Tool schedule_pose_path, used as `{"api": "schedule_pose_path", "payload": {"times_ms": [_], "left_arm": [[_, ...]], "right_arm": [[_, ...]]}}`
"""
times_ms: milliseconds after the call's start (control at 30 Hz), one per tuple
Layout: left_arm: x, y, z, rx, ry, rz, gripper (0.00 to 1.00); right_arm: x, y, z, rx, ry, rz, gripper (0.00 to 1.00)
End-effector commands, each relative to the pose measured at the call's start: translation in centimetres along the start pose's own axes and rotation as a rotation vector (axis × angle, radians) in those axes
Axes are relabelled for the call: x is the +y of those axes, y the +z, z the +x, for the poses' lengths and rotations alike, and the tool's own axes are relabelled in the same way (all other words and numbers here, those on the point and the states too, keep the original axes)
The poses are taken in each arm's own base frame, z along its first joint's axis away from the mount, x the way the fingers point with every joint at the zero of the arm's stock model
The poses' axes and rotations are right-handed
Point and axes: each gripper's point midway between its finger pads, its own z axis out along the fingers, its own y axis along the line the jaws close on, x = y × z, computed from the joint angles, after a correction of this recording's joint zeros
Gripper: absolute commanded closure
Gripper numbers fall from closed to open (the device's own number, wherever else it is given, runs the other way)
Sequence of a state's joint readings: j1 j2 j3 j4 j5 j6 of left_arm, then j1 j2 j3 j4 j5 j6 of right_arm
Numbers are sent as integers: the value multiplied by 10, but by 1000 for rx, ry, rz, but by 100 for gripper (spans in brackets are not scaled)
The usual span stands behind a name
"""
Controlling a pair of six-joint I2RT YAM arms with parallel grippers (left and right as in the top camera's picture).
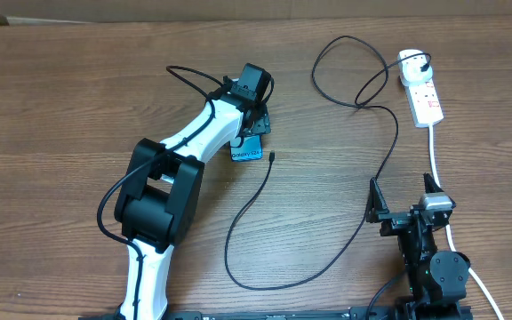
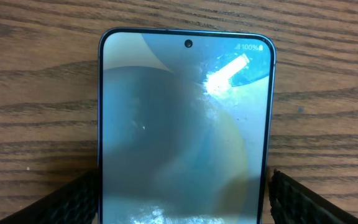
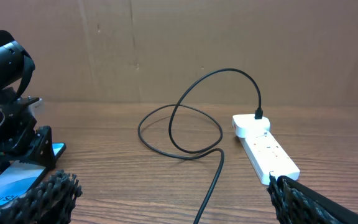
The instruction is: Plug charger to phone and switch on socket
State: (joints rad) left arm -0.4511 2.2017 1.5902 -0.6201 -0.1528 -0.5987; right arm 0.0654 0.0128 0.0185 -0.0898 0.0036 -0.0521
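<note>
Your right gripper [image 1: 398, 206] at 5 o'clock: jaws spread, empty. Charger [image 1: 227, 249] connector tip loose on surface [image 1: 60, 107], just beside phone [image 1: 248, 152] at its 3 o'clock, not plugged in. Left gripper [image 2: 179, 196] straddles phone edges; can't tell if clamping. Far, 1 o'clock: plug seated in socket [image 1: 427, 100]. Switch state unreadable, so count it as left to do.

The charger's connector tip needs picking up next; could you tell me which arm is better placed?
Probably left: the left hand is astride the phone, though I can't tell if it's clamping, with the connector tip just beside it; the right hand sits farther off.
</note>
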Motion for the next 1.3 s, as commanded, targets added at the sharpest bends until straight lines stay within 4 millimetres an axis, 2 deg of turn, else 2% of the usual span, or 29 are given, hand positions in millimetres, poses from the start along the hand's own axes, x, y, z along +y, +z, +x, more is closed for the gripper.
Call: {"api": "schedule_pose_path", "payload": {"times_ms": [0, 167, 333, 900, 1033, 1267], "left_arm": [[0, 13, 19, 66, 11, 3, 16], [1, 13, 20, 69, 12, 1, 18], [1, 13, 20, 72, 12, -3, 23], [11, 7, 18, 66, 41, -70, 21], [11, 7, 18, 68, 39, -71, 25], [12, 8, 19, 71, 25, -72, 25]], "right_arm": [[0, 0, 1, -5, -2, 0, 0], [0, 0, 1, -5, -2, 0, 0], [0, 0, 1, -5, -2, 0, 0], [0, 0, 1, -5, -2, 0, 0], [0, 0, 1, -5, -2, 0, 0], [0, 0, 1, -5, -2, 0, 0]]}}
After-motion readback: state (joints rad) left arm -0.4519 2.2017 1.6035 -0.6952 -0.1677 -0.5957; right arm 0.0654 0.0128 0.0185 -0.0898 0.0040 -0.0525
